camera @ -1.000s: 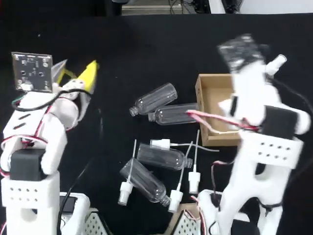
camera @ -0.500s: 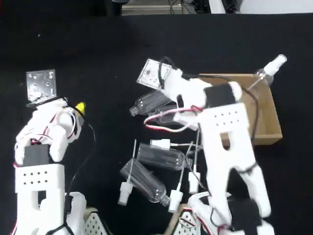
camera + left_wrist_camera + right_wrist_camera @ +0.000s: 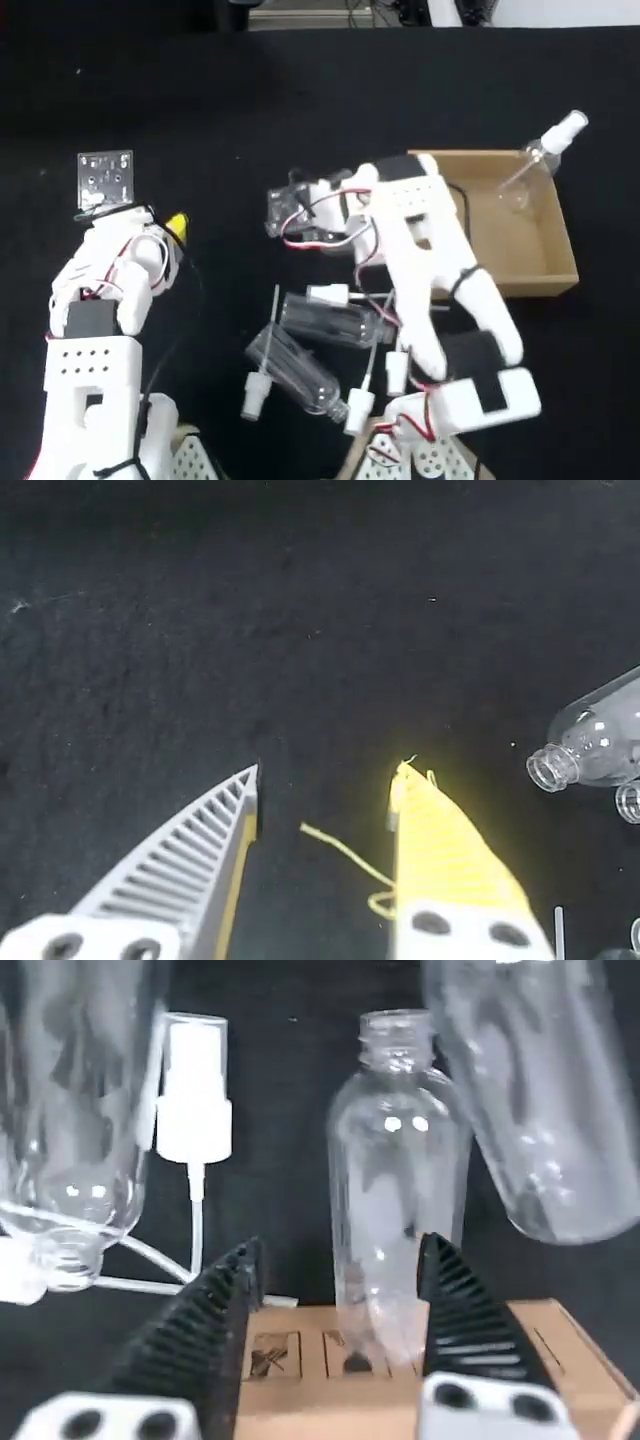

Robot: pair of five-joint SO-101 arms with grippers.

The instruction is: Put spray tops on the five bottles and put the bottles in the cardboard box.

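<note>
Right end effector (image 3: 342,1250) swung to bottle (image 3: 395,1180), neck away from box (image 3: 310,1360).

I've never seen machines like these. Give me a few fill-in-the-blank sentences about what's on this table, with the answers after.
1. The cardboard box holds ___ bottle, which wears a spray top.
2. One finger of the left end effector is grey, the other is ___.
3. The right end effector has its jaws ___, with an uncapped bottle showing between them.
Missing words: one; yellow; open.
</note>
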